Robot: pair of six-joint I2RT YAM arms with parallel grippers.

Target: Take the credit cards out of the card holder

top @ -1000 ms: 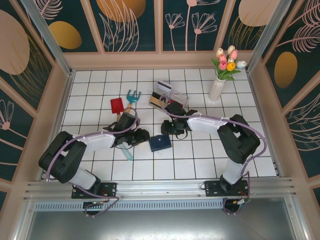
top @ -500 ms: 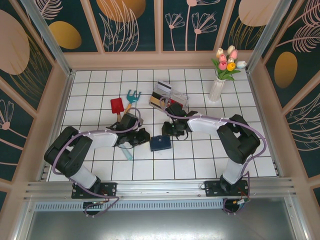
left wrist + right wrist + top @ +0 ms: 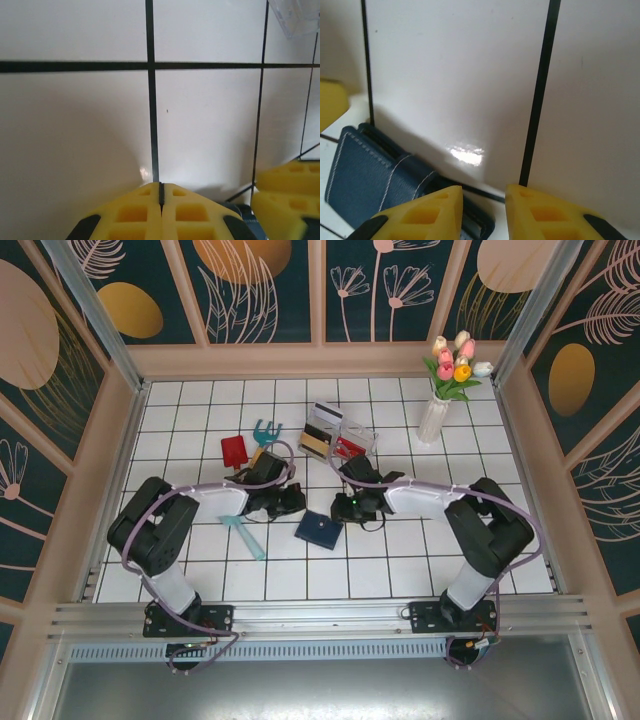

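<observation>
The card holder (image 3: 319, 530), a small navy folded wallet, lies shut on the white tiles between my two grippers. In the right wrist view it (image 3: 367, 177) sits at the lower left, its stitched edge reaching under my left finger. The right gripper (image 3: 483, 200) stands open just over that edge, at the holder's far right corner (image 3: 347, 508). The left gripper (image 3: 161, 197) is shut on nothing, low over bare tile just left of the holder (image 3: 290, 503). The credit cards are hidden.
A clear plastic box (image 3: 336, 434) with card-like pieces stands just behind the grippers. A red spade (image 3: 233, 450), a teal rake (image 3: 266, 430) and a teal tool (image 3: 243, 536) lie to the left. A vase of tulips (image 3: 438, 405) stands at the back right.
The left gripper has shut and slid right and slightly away, uncovering the teal tool. The right gripper has narrowed and moved a little nearer, toward the holder, which has shifted slightly.
</observation>
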